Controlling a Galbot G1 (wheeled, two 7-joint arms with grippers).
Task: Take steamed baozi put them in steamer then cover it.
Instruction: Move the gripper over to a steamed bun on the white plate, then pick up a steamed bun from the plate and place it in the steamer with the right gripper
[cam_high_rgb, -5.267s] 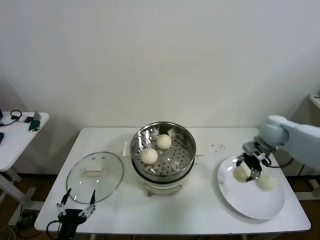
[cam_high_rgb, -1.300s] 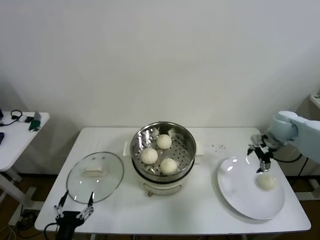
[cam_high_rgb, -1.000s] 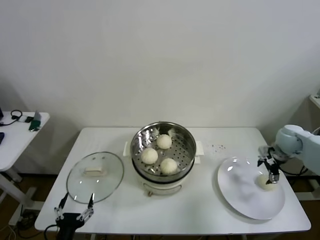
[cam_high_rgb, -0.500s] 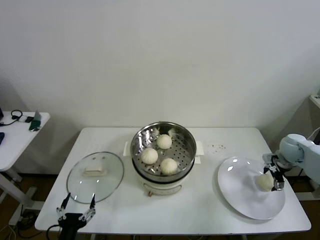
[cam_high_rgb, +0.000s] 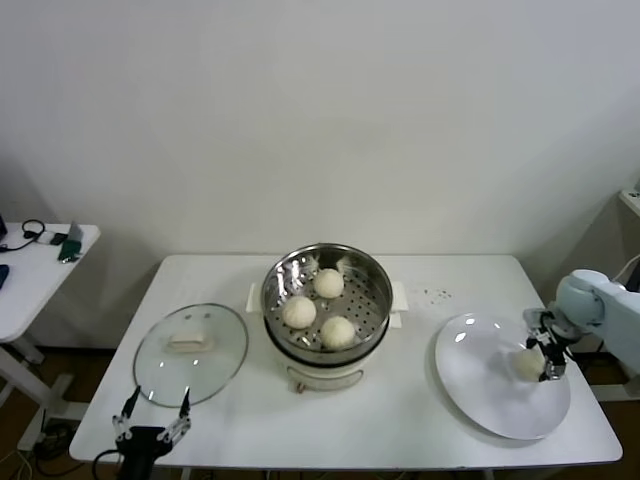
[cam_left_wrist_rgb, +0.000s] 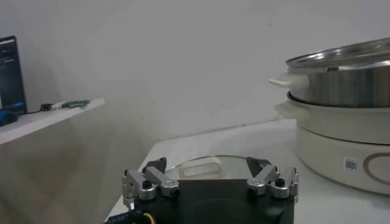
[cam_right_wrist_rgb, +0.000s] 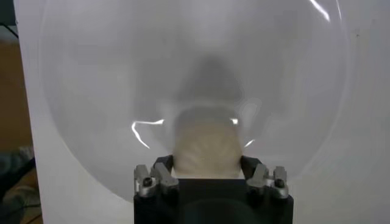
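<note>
Risk first. My grip is on the last small round cream-white dough bun (cam_high_rgb: 529, 362), soft and domed. If I pinch too hard I judge it will dent or tear; too lightly and it may slip on the carry and drop short of the basket. It sits on the flat round white plate (cam_high_rgb: 480, 395), near the right-hand edge of the white table (cam_high_rgb: 410, 430), so a fumble here could roll it off the plate or off the table. The carry runs leftward to the round shiny steel steamer basket (cam_high_rgb: 372, 276) on its white electric pot base (cam_high_rgb: 322, 380); coming in low, I could clip the rim.

Three cream-white buns (cam_high_rgb: 337, 331) already lie in the basket, so the free spot is limited and a careless drop could squash a neighbour.

My right gripper (cam_high_rgb: 546, 352) is down on the plate, jaws drawn in against either side of the bun; the right wrist view shows the dough (cam_right_wrist_rgb: 207, 149) filling the gap between my fingers (cam_right_wrist_rgb: 159, 176). I read that as grasped, not yet lifted.

My left gripper (cam_high_rgb: 150, 424) is parked off the near left corner of the table, jaws spread wide, holding nothing. Beside it the round clear glass lid with cream-white bar handle (cam_high_rgb: 190, 351) lies flat on the table, left of the steamer, untouched.
</note>
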